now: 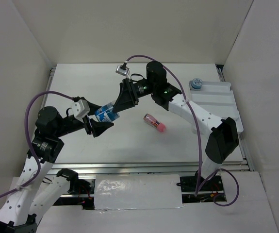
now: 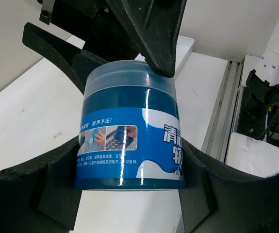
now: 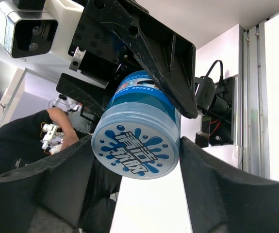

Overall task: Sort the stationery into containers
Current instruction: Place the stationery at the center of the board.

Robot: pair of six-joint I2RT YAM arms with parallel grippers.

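Over a white table (image 1: 129, 145) walled in white, two robot arms meet in mid-air. The left gripper (image 1: 100, 125) holds a blue pot (image 1: 106, 113) by its body, while the right gripper (image 1: 121, 104) clamps its lid end. A pink tube (image 1: 154, 123) lies on the table nearby. A second blue pot (image 1: 196, 85) stands at the far corner of the white tray (image 1: 217, 104).
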